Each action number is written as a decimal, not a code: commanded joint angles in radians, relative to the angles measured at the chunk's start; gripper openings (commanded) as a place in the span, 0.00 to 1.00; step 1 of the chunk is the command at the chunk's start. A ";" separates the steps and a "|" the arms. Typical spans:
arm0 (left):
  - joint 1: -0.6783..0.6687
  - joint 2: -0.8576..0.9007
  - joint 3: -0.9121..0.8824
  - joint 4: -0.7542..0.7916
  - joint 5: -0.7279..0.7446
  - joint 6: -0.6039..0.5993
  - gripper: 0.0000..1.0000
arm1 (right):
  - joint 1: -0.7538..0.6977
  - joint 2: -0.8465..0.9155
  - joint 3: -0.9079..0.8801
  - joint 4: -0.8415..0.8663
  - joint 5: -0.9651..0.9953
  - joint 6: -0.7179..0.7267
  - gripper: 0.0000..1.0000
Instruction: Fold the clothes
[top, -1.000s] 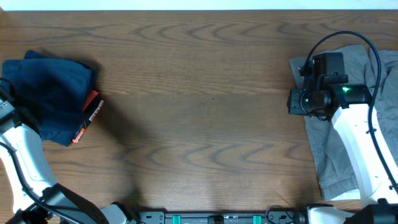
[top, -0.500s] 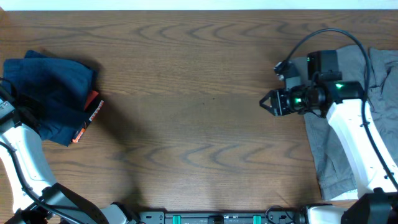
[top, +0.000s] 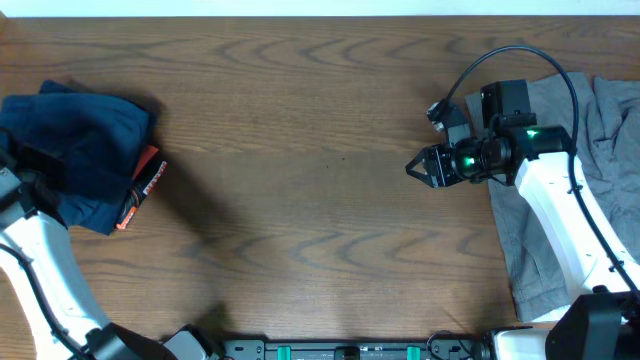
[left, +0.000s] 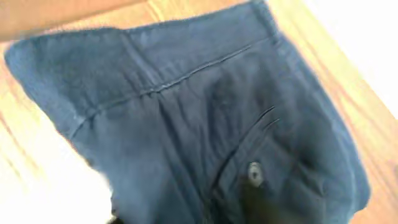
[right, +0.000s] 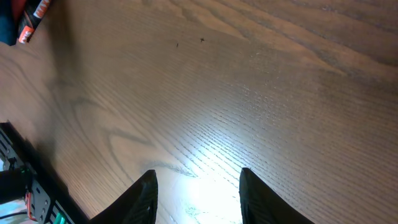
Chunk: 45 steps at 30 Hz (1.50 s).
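A pile of dark navy-blue clothes lies at the table's left edge, with an orange and black tag sticking out on its right side. My left gripper hovers over the pile's left part. The left wrist view is filled with navy cloth, showing seams and a button; the fingers there are too blurred to read. My right gripper is open and empty, pointing left over bare wood. Its two dark fingers stand apart above the table.
Grey garments lie spread along the right edge under and behind the right arm. The wooden table stretches between the two piles. The orange tag also shows at the top left of the right wrist view.
My right gripper has swung off the grey garments and moved left over the bare table, now pointing left. The left arm has shifted slightly over the navy pile.
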 joint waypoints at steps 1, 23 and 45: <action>0.002 0.008 0.026 0.001 0.011 -0.007 0.82 | 0.024 0.004 0.004 0.002 -0.028 -0.015 0.42; -0.037 0.014 0.023 -0.256 0.265 0.004 0.98 | 0.486 0.385 0.057 1.028 -0.580 0.484 0.49; -0.043 0.015 0.023 -0.251 0.170 0.004 0.98 | 0.748 0.692 0.430 1.118 -0.462 0.561 0.99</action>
